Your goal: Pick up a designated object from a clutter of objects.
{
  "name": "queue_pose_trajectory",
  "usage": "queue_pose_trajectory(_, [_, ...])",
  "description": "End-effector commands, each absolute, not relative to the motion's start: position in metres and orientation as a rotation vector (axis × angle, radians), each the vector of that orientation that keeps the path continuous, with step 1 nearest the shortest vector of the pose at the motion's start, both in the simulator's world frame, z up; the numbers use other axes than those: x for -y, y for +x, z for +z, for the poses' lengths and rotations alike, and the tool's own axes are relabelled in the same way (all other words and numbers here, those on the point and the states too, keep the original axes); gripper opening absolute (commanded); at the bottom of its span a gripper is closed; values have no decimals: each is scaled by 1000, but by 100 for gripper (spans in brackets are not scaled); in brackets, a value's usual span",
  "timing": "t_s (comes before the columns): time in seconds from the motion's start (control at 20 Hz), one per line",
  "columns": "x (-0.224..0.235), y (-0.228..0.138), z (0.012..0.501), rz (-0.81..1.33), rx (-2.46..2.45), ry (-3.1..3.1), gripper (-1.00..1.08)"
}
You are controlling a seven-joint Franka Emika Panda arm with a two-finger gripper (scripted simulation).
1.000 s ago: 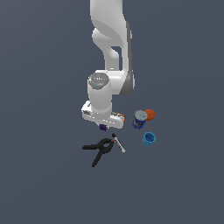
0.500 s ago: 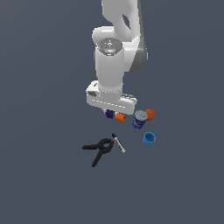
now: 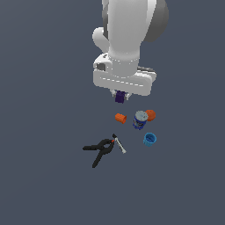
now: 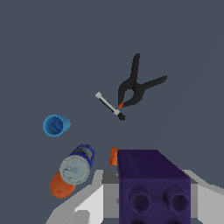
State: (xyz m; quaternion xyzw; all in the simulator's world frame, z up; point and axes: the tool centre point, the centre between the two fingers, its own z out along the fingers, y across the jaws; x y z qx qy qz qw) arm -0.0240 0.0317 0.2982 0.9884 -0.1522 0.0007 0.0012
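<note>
The gripper (image 3: 120,97) was closed on the purple block (image 3: 119,97), which hung between the fingers just under the white hand, raised well clear of the floor and of the other items. In the wrist view the purple block (image 4: 153,186) filled the near foreground, its studded face turned toward the camera, with grey finger parts on either side of it.

Going from the exterior view's left to its right, the black spring clamp (image 3: 101,149) lay flat on the dark floor, handles splayed, with a small grey stick (image 3: 119,144) lying at its jaw end. Next came the orange cylinder (image 3: 120,117), on its side, almost beneath the held block. Beside it stood the blue can (image 3: 140,120), and the orange ball (image 3: 150,115) touched the can's far side. The light blue cup (image 3: 149,139) lay a little apart, nearer the camera than the can; the wrist view looked into its mouth (image 4: 55,125) and nothing showed inside.

The white arm (image 3: 129,30) came down from the top of the frame, the hand pointing straight down over the clutter.
</note>
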Motion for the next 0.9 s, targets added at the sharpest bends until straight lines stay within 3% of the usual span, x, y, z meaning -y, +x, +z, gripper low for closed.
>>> queue_pose_trajectory(0.0, [-40,-25,321,1,477,3103,-100])
queue_pose_trajectory(0.45, [-61,-25,373,0,477,3104,-100])
queue_pose_trajectory(0.85, [-66,-24,386,0,477,3105,-100])
